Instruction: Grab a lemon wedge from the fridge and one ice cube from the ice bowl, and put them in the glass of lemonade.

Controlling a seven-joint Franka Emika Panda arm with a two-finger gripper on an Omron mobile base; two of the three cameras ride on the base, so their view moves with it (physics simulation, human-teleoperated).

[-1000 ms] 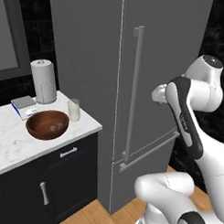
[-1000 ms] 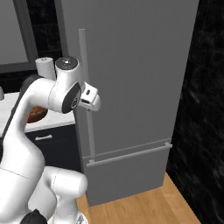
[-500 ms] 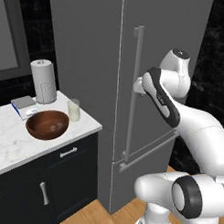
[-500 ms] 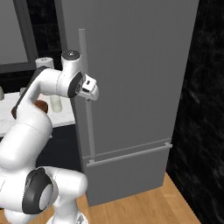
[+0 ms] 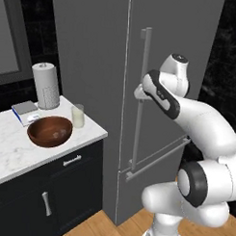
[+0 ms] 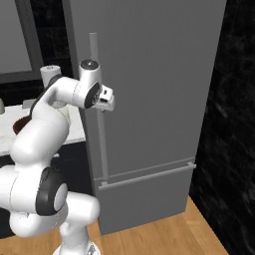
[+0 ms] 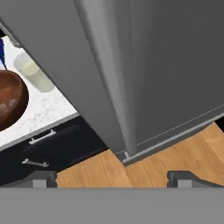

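The fridge [image 5: 92,90] is shut, so the lemon wedge is presumably inside. You have the gripper [image 6: 108,101] at its bar handle [image 5: 141,92], fingers spread wide either side. Step: opening. Next, close and pull. Ice bowl [image 5: 49,131] and glass of lemonade [image 5: 78,115] wait on the counter [image 5: 22,155].

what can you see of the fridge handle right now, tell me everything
The fridge handle is a long, straight grey bar with a matte metal look, standing upright on the closed door of the tall grey fridge. Its foot ends just above a horizontal bar handle on the lower drawer. The end effector is right at the bar around mid-height; it is not gripping it yet.
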